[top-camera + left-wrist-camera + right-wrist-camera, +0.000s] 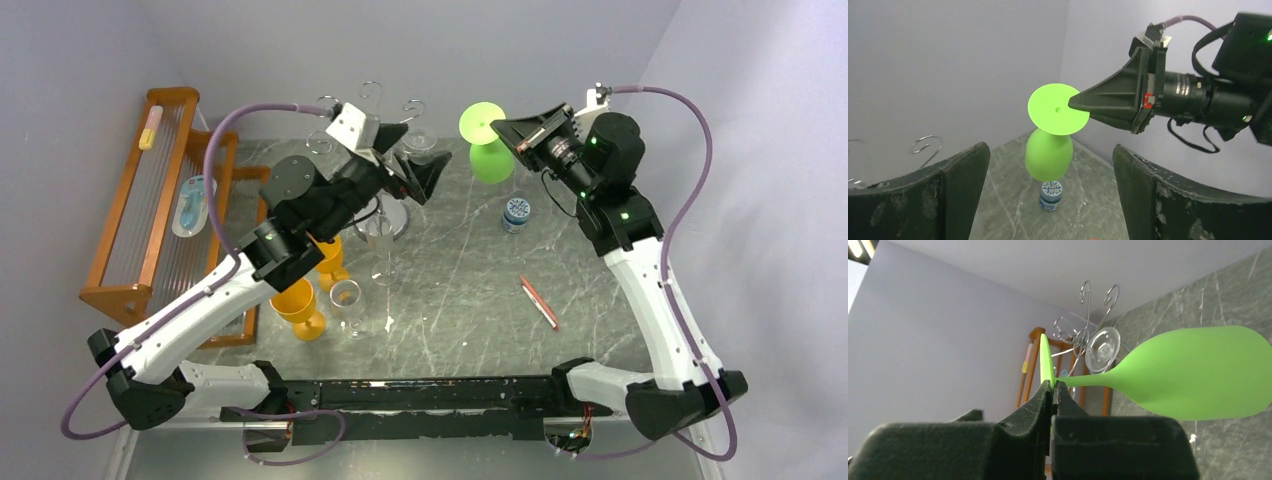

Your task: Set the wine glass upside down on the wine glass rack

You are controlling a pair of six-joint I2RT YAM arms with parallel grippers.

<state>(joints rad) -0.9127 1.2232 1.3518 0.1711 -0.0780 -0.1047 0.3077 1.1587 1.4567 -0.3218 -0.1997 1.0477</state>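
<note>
Top: right claw (500,126) is clamped on the foot rim of the green glass (489,160) and holds it in the air at the far side of the table (470,290). The glass is well apart from the chrome rack (385,150). Left claw (425,178) sits just beside the rack's pole, jaws apart and empty. A jar (516,213) and a red pen (539,302) lie on the table. The wooden rack (150,210) is on the far left.

Left wrist: left claw (1050,150) is spread wide, nothing between the fingers (948,195). The green glass (1048,157) hangs foot up and bowl down, slightly tilted, above the jar (1051,195). Right claw (1073,102) pinches the foot's edge. A rack wire curl (928,145) is at the left.

Right wrist: right claw (1053,387) is closed tight on the thin foot rim. The green glass (1198,372) has its stem and bowl running right. The chrome rack (1088,310) is behind it, not touching.
</note>
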